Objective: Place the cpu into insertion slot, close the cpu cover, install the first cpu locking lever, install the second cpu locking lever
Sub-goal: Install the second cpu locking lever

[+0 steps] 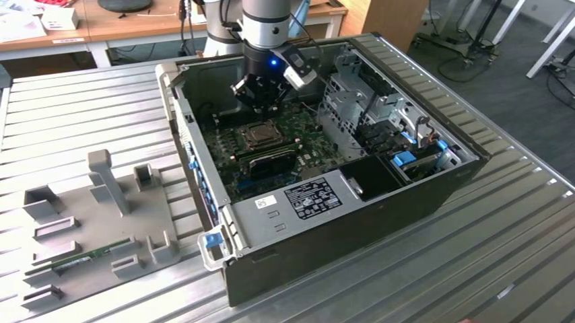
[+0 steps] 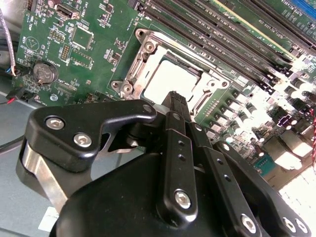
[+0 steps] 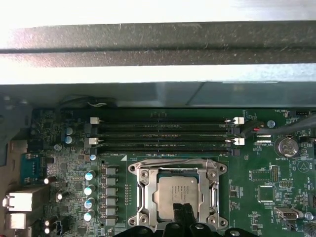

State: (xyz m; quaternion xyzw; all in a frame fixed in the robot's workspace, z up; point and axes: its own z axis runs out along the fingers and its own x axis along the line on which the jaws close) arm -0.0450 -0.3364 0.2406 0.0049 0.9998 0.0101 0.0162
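cpu (image 3: 174, 191): dull silvery metal; cpu cover (image 3: 143, 190): shiny metal | gripper (image 2: 178, 106): matt blk plastic; board (image 3: 276, 187): glossy green

- The gripper (image 1: 260, 101) hangs inside the open computer case (image 1: 431, 195), above the insertion slot (image 1: 260, 136).
- Over the cpu (image 3: 179, 192), seated in the socket under the cpu cover (image 3: 143, 190), the space is free apart from the fingertips (image 3: 182, 213) themselves.
- Long memory slots (image 3: 165, 134) flank one side of the socket; a row of capacitors (image 3: 89, 195) flanks another.
- The drive cage (image 1: 359, 111) rises near the arm on the exterior view's right.
- The case wall (image 1: 184, 128) bounds the exterior view's left.
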